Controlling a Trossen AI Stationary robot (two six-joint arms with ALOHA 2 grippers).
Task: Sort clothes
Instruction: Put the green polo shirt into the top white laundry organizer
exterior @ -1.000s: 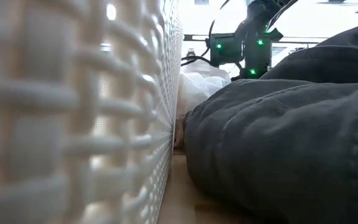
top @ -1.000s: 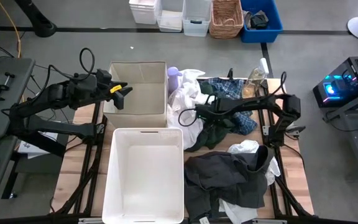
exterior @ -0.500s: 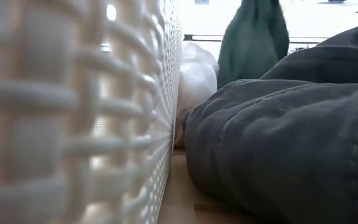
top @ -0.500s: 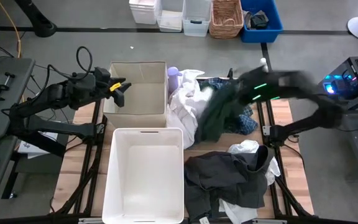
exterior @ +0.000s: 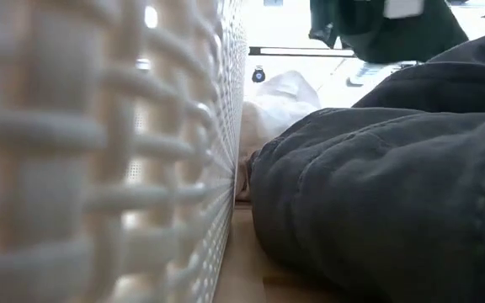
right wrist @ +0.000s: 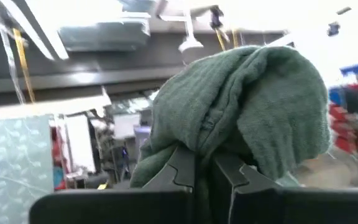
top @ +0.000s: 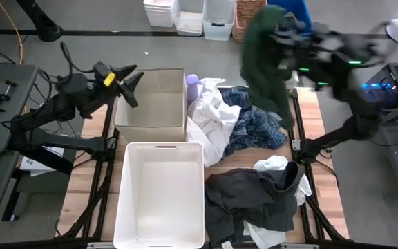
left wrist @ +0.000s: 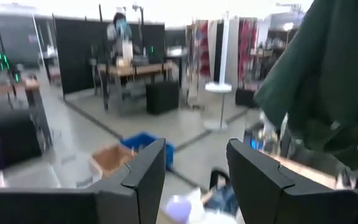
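My right gripper (top: pixel 280 33) is raised high over the table's far right part, shut on the dark green garment (top: pixel 262 59). That garment also shows in the right wrist view (right wrist: pixel 241 112) and at the top of the low view (exterior: pixel 377 29). On the table lie white clothes (top: pixel 206 121), a blue-and-white plaid garment (top: pixel 258 128) and a dark grey garment (top: pixel 254 197), which fills the low view's right (exterior: pixel 377 194). My left gripper (top: pixel 126 81) is open and empty over the beige box's left rim; its fingers stand apart in the left wrist view (left wrist: pixel 197 180). My right gripper pinches a bunched fold of the green garment (right wrist: pixel 207 140) between its two fingers (right wrist: pixel 185 168). The cloth is draped over the fingertips in several layers. The fingers slant upward. The garment hangs slack below them, lifted clear of the pile.
An open beige box (top: pixel 150 104) stands at the far left and a white plastic bin (top: pixel 161 200) at the near left, its wall close in the low view (exterior: pixel 99 151). A lilac bottle (top: pixel 193 83) stands beside the box. Bins and a basket (top: pixel 251 21) stand on the floor beyond.
My right gripper has risen fast from the pile and swung toward the far edge with the green garment. The garment has been pulled off the other clothes and now hangs clear. My left gripper has risen a little and tipped upward, staying open.
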